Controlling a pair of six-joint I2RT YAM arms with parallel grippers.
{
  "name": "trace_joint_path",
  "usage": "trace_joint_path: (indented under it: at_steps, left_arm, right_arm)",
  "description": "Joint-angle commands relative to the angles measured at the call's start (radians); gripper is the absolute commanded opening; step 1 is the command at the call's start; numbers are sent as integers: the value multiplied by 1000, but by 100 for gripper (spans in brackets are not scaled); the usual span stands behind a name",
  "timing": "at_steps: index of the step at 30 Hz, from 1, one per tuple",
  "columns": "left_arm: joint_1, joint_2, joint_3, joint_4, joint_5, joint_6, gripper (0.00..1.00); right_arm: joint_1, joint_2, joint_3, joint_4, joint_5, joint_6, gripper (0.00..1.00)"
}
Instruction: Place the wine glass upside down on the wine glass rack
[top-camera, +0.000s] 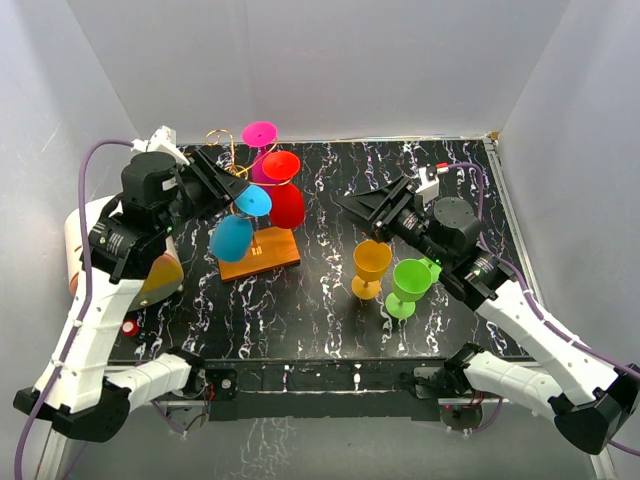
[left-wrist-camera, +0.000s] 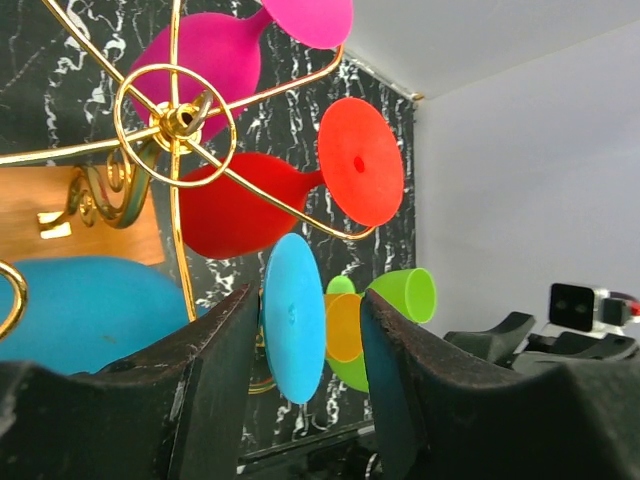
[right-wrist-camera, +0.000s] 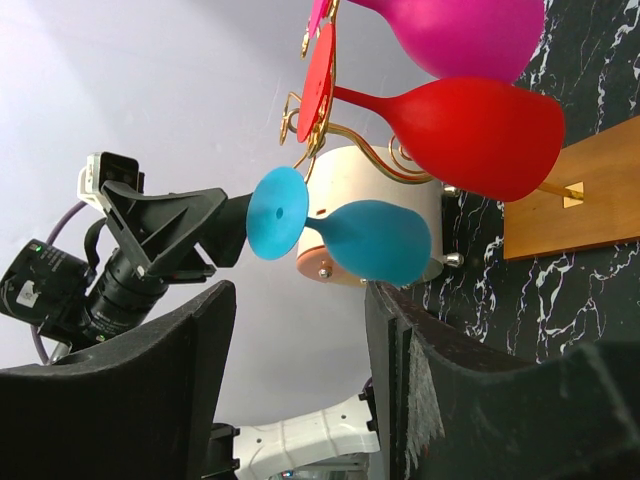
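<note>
The rack (top-camera: 265, 252) holds three glasses bowl-down: pink (top-camera: 259, 135) at its back, red (top-camera: 287, 205) on its right, and blue glass (top-camera: 233, 237) at its near left. The left gripper (top-camera: 240, 188) stands partly open around the blue foot, not pinching it. The right gripper (top-camera: 358, 203), right of the rack, gapes empty.

Blue wine glass (top-camera: 233, 237), gold rack (left-wrist-camera: 176, 119)

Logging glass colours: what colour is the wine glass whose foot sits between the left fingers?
Blue. The wine glass shows best in the right wrist view.
</note>
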Motion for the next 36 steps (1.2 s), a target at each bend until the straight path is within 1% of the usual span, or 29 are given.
trace_joint_path:
  at_steps: [1, 4, 6, 9, 14, 16, 17, 20, 23, 26, 29, 32, 34, 36]
  left_arm:
    - [3, 27, 55, -85, 8, 107, 44]
    - [3, 30, 57, -89, 6, 131, 44]
    - [3, 32, 57, -91, 6, 144, 40]
    - [3, 39, 66, -109, -13, 172, 39]
    - [3, 40, 104, -136, -62, 217, 41]
    - [3, 47, 149, -167, -85, 251, 44]
    - [3, 53, 177, -187, -97, 275, 47]
    - [3, 63, 237, -226, -92, 359, 57]
    - [3, 37, 251, -218, -12, 448, 67]
    - [3, -10, 219, -170, 100, 518, 75]
    - [3, -78, 136, -73, 157, 542, 79]
    - [3, -146, 36, 34, 188, 538, 80]
    - [3, -182, -8, 95, 201, 530, 80]
    - [3, -208, -36, 140, 209, 531, 80]
  right_arm:
    - [-6, -9, -4, 43, 8, -4, 53]
    - [-6, -9, -4, 44, 8, -3, 53]
    - [-5, -10, -3, 43, 9, -3, 53]
    - [-6, -13, -1, 40, 12, -4, 53]
    - [-5, -19, 1, 20, 25, -21, 53]
    - [-5, -16, 11, -9, 36, -61, 53]
    - [-5, -11, 21, -38, 44, -101, 53]
    - [-5, 35, 90, -208, 88, -251, 53]
    - [-6, 103, 186, -402, 124, -414, 53]
    - [-5, 164, 268, -566, 143, -548, 53]
    - [-3, 198, 317, -671, 179, -618, 53]
    - [4, 221, 343, -738, 217, -658, 52]
    - [28, 256, 361, -787, 267, -669, 51]
    - [78, 299, 371, -825, 331, -673, 51]
